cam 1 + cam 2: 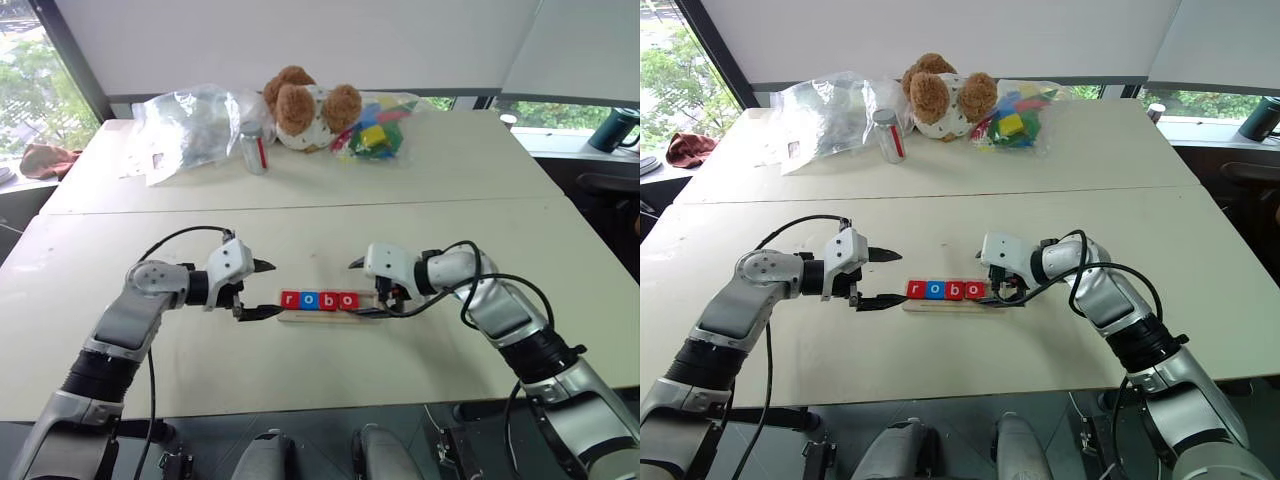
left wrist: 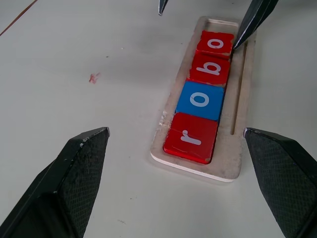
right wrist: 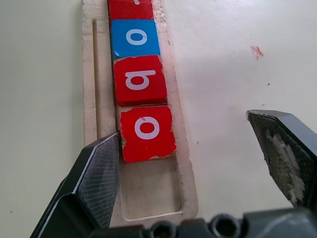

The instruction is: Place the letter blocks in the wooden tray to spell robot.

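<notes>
Where windows line the room: pale table [image 1: 420,190] | left gripper [image 1: 262,289] spread | right gripper [image 1: 362,288] spread

Wooden tray [image 2: 237,163] holds r [image 2: 191,138], o [image 2: 200,99], b [image 2: 210,69], o [image 2: 215,43]; jaws wide.

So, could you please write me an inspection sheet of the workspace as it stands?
Surface: pale table, small red mark.
Job's things: wooden tray holds r, o, b, o; last slot empty, no t seen.
Clutter: teddy bear, clear bags, bagged toy pieces, jar at the far edge.
Grippers: left gripper and right gripper, jaws open, one at each tray end.
Cables: black, looped along both arms.
Surroundings: windows, greenery outside.
</notes>
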`<action>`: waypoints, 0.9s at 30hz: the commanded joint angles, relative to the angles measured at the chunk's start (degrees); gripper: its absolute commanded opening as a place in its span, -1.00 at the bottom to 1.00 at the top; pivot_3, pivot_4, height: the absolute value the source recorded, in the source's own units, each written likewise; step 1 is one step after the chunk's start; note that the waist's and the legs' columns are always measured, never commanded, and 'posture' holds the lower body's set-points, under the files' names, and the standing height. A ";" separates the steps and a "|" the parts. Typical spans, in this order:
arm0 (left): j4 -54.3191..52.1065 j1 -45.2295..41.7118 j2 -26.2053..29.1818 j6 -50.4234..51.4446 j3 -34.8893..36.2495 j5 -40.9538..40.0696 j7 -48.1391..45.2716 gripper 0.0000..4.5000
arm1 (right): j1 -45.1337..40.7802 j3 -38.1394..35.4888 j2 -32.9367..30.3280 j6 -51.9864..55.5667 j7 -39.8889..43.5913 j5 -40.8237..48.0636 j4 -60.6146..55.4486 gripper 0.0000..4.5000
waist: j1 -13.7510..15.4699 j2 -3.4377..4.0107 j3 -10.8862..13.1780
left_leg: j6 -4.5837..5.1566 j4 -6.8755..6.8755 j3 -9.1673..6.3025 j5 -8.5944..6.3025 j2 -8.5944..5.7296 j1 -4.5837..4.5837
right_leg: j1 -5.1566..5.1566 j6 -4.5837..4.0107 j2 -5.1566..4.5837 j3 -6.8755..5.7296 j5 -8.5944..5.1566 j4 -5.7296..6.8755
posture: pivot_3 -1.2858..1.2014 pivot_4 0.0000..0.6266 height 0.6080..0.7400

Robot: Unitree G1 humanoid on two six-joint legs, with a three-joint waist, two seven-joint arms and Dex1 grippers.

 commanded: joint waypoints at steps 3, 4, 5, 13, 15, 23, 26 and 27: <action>-0.95 -0.81 0.10 -0.89 0.71 -0.13 0.31 1.00 | -0.38 -3.02 -0.49 3.94 1.40 3.24 -5.84 0.96 | 0.03 0.00 0.00 | 0.00 0.00 0.00 0.00 0.00 0.00 | 0.00 0.00 0.00 0.00 0.00 0.00 | 0.03 -0.52 1.00; -1.15 -0.66 0.16 -0.87 0.74 -0.16 0.30 1.00 | 0.17 -4.15 -0.82 5.73 1.09 4.17 -7.70 0.96 | 0.04 0.00 0.00 | 0.00 -0.01 -0.01 0.00 0.00 0.00 | 0.00 0.00 0.00 0.00 0.00 0.00 | 0.03 -0.52 1.00; -1.30 -0.55 0.20 -0.82 0.77 -0.20 0.30 1.00 | 0.56 -5.22 -0.99 7.65 0.59 5.01 -9.25 0.96 | 0.08 0.00 0.00 | 0.00 -0.01 -0.01 0.00 0.00 0.00 | 0.00 0.00 0.00 0.00 0.00 0.00 | 0.03 -0.52 1.00; -6.07 -0.38 -0.58 3.01 1.47 -3.89 0.00 1.00 | 8.96 -23.22 1.86 37.10 -18.19 6.83 -26.59 0.96 | 0.39 -0.03 -0.02 | 0.00 -0.01 -0.07 -0.01 0.00 -0.04 | 0.01 0.00 -0.07 0.01 0.00 -0.01 | 0.03 -0.52 1.00; -7.61 -1.17 -1.21 4.15 0.22 -4.31 -0.09 1.00 | 12.00 -28.26 8.69 41.29 -35.10 -1.87 -28.65 0.96 | 0.31 -0.06 -0.06 | -0.01 -0.03 -0.11 -0.01 0.01 -0.06 | 0.00 0.00 -0.08 0.01 0.00 -0.02 | 0.03 -0.52 1.00; -4.86 -4.78 -5.68 4.38 -3.21 -4.08 -1.45 1.00 | 22.72 -34.23 29.20 56.31 -56.03 -9.71 -43.40 0.96 | -0.29 0.03 -0.11 | -0.30 -0.04 0.00 0.17 -0.04 -0.07 | -0.09 0.00 0.01 0.14 0.00 0.07 | 0.03 -0.52 1.00; -4.27 -4.98 -6.18 3.75 -3.50 -3.56 -1.27 1.00 | 23.69 -35.02 36.70 62.18 -59.02 -9.56 -45.82 0.96 | -0.27 0.04 -0.12 | -0.16 -0.06 -0.01 0.09 0.00 0.05 | -0.10 0.00 0.10 0.18 0.00 0.28 | 0.03 -0.52 1.00; -4.32 -5.11 -6.38 3.66 -3.49 -3.54 -0.98 1.00 | 23.87 -35.35 38.66 63.52 -59.45 -9.02 -45.52 0.96 | -0.19 0.05 -0.12 | -0.16 -0.06 -0.04 0.10 0.01 0.06 | -0.10 -0.01 0.12 0.15 0.00 0.30 | 0.03 -0.52 1.00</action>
